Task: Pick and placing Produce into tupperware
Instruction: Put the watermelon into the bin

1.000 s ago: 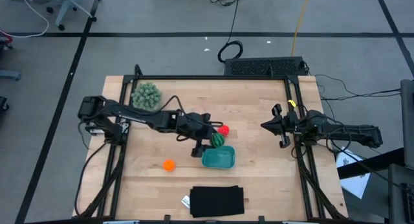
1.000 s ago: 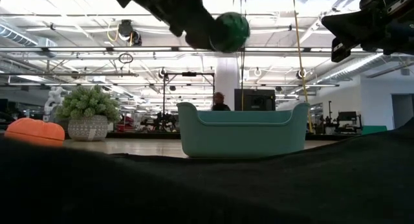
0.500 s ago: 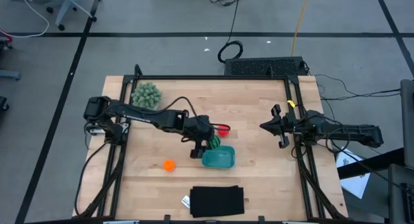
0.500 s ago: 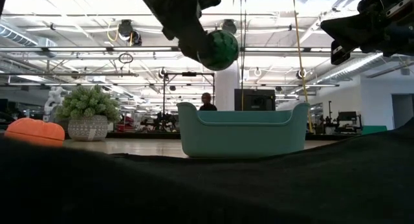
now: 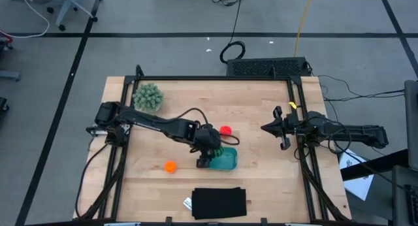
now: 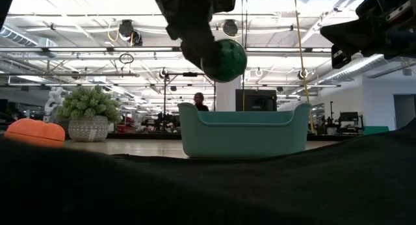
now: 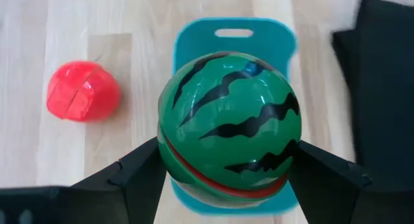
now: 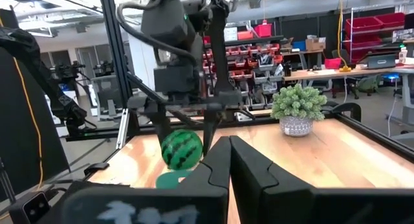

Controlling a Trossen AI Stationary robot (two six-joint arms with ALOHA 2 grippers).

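black rectangle [image 5: 219, 203] lying low in the high view, bottom centre of the counter [image 5: 261, 180]. orange ball [image 5: 170, 166] left of centre. mid-frame, left hand [image 5: 210, 154] clamped on the watermelon ball [image 6: 224, 59], hanging above the teal tub [image 5: 225, 161], not touching it. red ball [image 5: 226, 130] just above the tub. right hand [image 5: 279, 129] at the right edge, fingers pressed together. fuzzy green clump [image 5: 148, 96] upper left.
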